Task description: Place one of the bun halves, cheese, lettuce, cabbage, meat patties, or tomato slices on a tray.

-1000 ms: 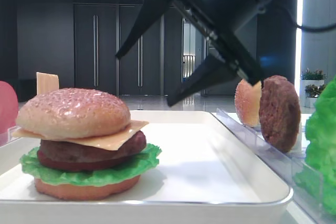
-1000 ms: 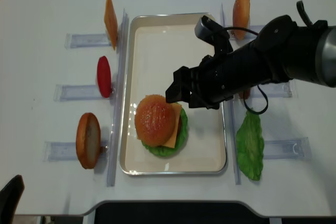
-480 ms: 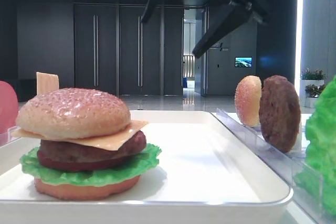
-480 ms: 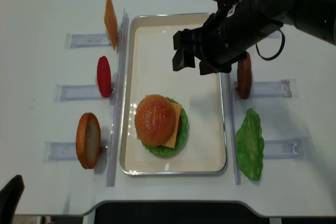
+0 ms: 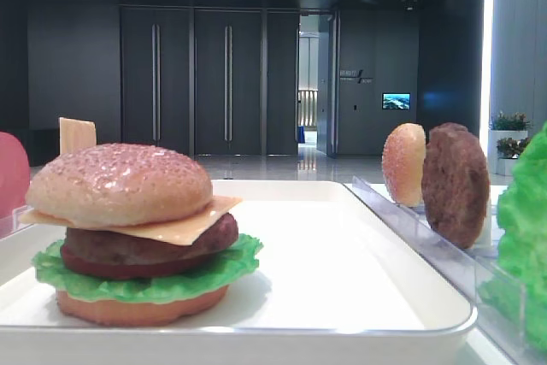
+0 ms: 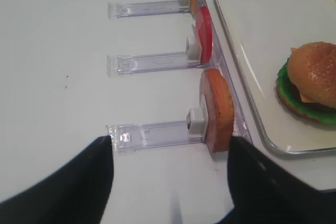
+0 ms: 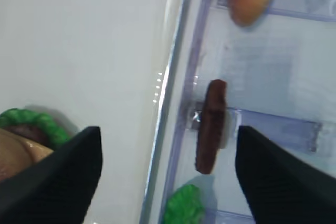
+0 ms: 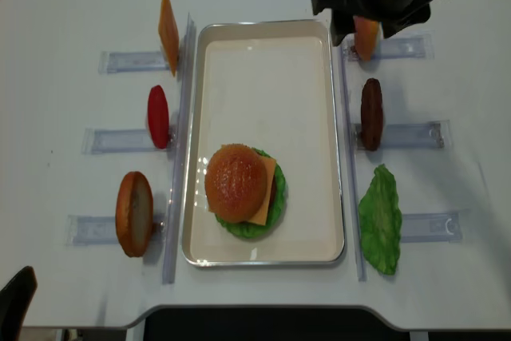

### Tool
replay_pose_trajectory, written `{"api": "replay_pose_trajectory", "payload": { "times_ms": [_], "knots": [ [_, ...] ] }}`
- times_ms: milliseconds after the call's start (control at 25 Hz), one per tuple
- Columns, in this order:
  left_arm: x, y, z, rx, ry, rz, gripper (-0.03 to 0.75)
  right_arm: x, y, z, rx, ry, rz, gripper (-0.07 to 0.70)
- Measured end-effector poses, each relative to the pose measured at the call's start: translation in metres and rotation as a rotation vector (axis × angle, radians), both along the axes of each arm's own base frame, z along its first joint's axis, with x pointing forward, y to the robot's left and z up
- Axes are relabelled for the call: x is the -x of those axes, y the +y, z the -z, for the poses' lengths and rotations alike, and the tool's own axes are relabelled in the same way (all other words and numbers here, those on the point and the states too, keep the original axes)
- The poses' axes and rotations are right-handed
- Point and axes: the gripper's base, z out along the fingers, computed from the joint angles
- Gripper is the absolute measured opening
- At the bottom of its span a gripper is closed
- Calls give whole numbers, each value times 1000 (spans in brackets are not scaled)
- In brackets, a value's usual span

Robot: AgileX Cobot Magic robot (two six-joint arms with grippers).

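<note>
We saw the right gripper (image 8: 357, 25) spread wide, holding nothing, above the tray's (image 8: 263, 45) far corner; the bun (image 8: 236, 182) capped the burger, apparently untouched.

Matte black right hand (image 7: 168, 177), broad tapering fingers (image 7: 58, 174), black blocky arm housing
</note>
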Motion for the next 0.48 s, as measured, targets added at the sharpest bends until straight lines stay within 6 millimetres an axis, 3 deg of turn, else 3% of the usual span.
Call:
{"api": "replay_pose_trajectory", "payload": {
  "times_ms": [200, 480],
  "knots": [
    [0, 0, 0, 0, 0, 0, 517, -19, -44, -3, 37, -1, 65, 505],
    [0, 0, 0, 0, 0, 0, 517, -42, -142, -4, 89, -13, 207, 505]
  ]
}}
